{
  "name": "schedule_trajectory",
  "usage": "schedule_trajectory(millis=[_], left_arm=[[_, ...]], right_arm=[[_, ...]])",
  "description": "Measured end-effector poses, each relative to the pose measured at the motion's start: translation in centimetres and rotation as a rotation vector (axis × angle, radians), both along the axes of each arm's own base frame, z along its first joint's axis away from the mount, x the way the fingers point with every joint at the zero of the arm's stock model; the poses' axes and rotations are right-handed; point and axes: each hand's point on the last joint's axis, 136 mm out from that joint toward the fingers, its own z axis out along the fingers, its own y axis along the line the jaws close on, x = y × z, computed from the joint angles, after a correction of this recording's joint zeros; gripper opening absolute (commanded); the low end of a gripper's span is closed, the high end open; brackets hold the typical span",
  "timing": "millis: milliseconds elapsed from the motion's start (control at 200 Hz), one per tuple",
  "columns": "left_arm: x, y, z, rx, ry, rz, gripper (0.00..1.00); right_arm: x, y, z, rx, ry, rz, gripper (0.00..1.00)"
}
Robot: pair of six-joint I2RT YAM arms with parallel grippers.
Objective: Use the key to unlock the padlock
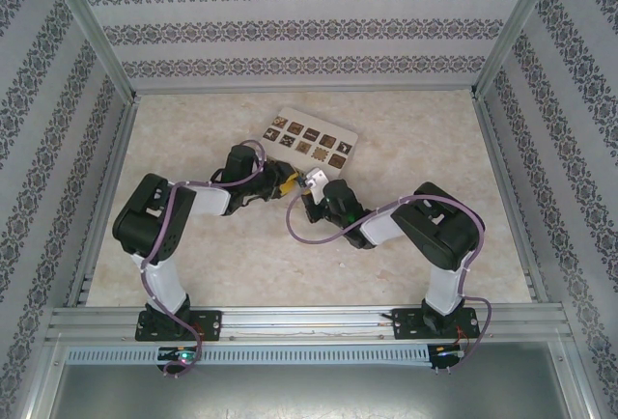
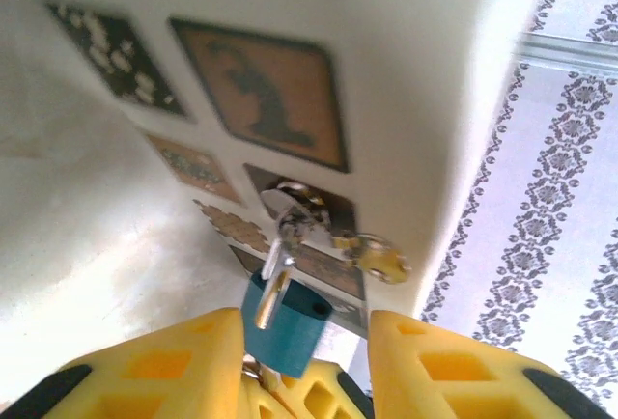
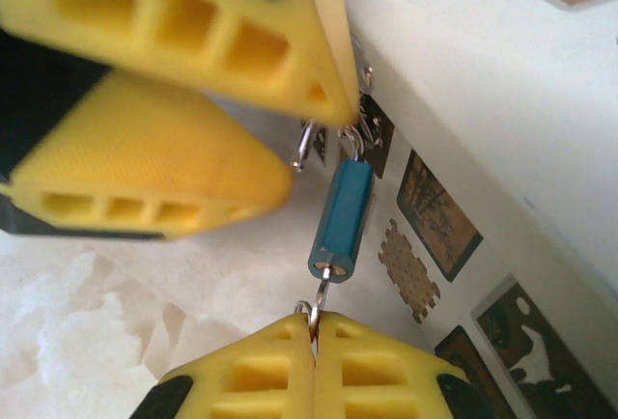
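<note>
Left arm and right arm both reach forward, elbows up, forearms angled inward, wrists meeting over mid worktop. Left gripper points right, right gripper points left, tips nearly touching. Left wrist view: left fingers parted, clear gap between them. Right wrist view: right fingers pressed flat together, pinching the metal ring on the teal fob's end at their tips. The left fingers sit opposite, spread, one tip above the other.
</note>
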Motion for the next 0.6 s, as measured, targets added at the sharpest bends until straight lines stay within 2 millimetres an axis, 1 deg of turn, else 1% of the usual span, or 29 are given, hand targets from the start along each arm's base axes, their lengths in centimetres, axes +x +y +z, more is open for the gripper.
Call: schedule_trajectory(millis=[95,230,445,600], left_arm=[[0.0,0.5,1.8,0.031,-0.057,0.005,0.44],[-0.1,1.7,5.5,0.098,-0.186,0.016,0.47],[-0.8,4.3,11.1,0.292,-0.414,0.029,0.54],[-1.3,6.4,14.3,0.435,-0.56,0.056,0.6]], right_arm=[[-0.3,-0.7,-0.5,0.026,0.023,-0.017,0.0],[-0.8,-2.0,-0.7,0.082,0.064,-0.048,0.0],[-2.1,-4.0,-0.4,0.193,0.13,-0.087,0.0],[-3.3,-4.7,-0.7,0.25,0.177,-0.089,0.0]])
